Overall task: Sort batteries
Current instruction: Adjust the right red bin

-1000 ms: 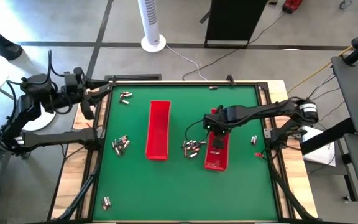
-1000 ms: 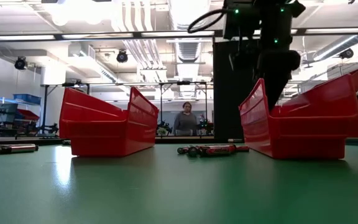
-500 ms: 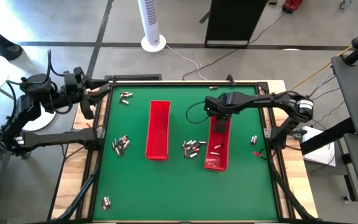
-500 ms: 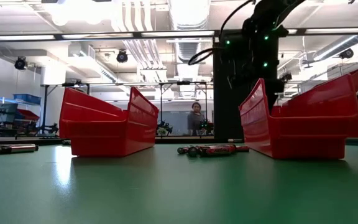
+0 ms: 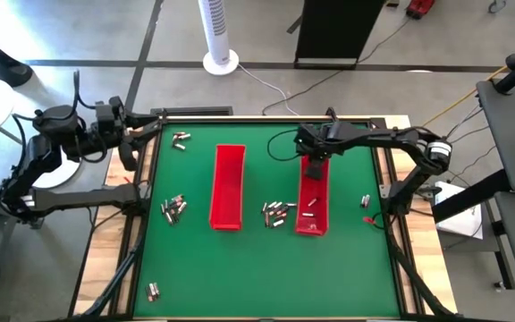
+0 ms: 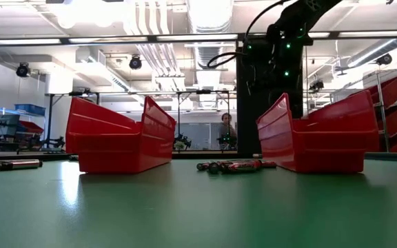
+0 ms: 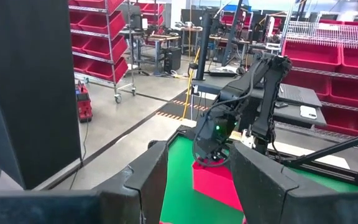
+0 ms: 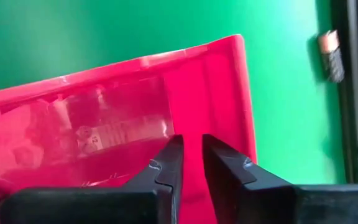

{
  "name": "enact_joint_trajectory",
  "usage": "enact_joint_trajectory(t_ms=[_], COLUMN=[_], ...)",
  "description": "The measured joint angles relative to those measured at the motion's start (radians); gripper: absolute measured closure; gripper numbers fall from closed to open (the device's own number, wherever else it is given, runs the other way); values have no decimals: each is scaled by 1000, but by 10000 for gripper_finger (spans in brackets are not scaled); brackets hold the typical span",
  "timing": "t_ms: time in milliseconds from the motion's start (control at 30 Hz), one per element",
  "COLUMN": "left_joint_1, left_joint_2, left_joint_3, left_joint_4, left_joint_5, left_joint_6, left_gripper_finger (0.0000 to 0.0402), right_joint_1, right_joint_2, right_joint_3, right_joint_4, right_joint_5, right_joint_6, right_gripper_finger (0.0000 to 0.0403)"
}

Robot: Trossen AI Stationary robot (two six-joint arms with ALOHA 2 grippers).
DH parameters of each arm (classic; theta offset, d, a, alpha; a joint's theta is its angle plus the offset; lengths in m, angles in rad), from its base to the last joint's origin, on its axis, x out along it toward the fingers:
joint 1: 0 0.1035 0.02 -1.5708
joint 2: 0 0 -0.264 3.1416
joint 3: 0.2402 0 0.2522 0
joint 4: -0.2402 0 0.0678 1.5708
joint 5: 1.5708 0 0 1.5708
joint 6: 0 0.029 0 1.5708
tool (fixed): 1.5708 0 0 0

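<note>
Right tool hangs over far end of right red tray, fingers slightly parted, gripping nothing. Left tool parked at bench's far-left edge, half open, empty. Batteries heaped between trays. Risk: low move clips tray wall, shoves it. Near right corner clear.

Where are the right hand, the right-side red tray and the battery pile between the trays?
right hand (image 5: 315,152): high view, between its fingertips
right-side red tray (image 5: 312,225): high view, near end wall
battery pile (image 5: 278,213): high view, middle of the cluster
</note>
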Motion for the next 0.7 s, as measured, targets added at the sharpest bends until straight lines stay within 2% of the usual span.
enact_joint_trajectory(t_ms=[467,600,700], left_joint_1=[0,0,0], left_joint_2=[50,49,46], left_joint_3=[0,0,0], left_joint_4=[41,58,60], left_joint_5=[0,0,0], left_joint_6=[6,11,25], left_gripper_finger=[246,246,246], right_joint_1=[4,22,44], right_joint_2=[0,-5,-18], right_joint_3=[2,57,137], right_joint_4=[89,50,-41], right_joint_5=[0,0,2], right_joint_6=[-14,50,122], right_gripper_finger=[320,306,291])
